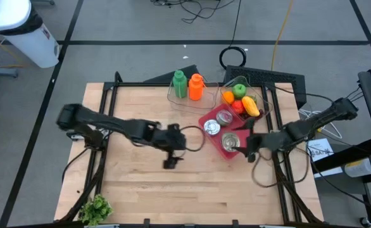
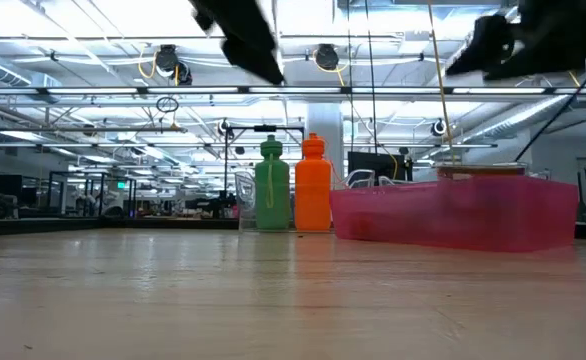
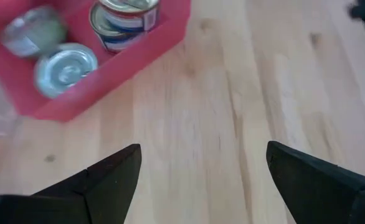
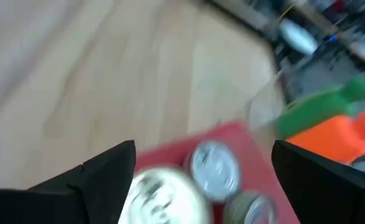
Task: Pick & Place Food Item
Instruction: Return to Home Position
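The left tool (image 3: 202, 152) hangs over bare table (image 1: 141, 190) near the middle, its two fingers spread wide with nothing between them. The right tool (image 4: 203, 149) hovers over the pink bin (image 2: 453, 215) on the table's right side, likewise wide open and empty. Four tuna cans (image 1: 211, 128) sit inside that bin, close together, none in either tool's hold. I judge each can stiff and fairly dense for its size, not fragile, with a smooth metal wall that could slip; the sound grip would be from above, fingers set across the round side wall. They are short, round cans with bright silver lids, and the one showing its side in the left wrist view wears a blue and pink label
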Action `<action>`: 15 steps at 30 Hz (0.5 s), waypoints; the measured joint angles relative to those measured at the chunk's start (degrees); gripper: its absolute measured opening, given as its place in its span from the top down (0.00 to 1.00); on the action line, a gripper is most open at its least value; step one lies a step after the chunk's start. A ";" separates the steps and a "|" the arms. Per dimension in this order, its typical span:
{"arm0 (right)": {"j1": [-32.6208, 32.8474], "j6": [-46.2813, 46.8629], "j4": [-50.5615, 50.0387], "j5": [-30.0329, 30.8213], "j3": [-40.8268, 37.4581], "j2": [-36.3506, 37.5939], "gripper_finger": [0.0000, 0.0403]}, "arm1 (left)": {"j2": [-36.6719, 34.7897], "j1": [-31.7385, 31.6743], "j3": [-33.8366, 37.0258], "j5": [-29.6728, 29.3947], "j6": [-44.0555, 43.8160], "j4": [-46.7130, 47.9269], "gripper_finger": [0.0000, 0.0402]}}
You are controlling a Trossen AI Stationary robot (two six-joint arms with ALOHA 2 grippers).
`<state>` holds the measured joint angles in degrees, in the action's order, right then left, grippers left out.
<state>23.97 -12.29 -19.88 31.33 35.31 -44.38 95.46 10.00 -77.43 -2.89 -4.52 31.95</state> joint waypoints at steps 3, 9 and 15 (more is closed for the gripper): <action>0.15 0.95 3.90 0.16 0.00 7.71 0.11 | -6.99 -0.11 0.00 -0.73 1.52 6.38 0.11; 0.13 10.69 3.42 0.09 -0.36 20.42 0.11 | -17.13 0.70 7.01 -0.31 2.58 0.82 0.11; 0.00 13.13 6.74 0.24 -5.91 28.74 0.11 | -27.60 0.42 23.90 9.05 5.65 -20.18 0.11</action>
<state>23.97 0.84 -13.14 31.57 29.40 -15.64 67.86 10.41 -53.53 6.16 1.14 11.77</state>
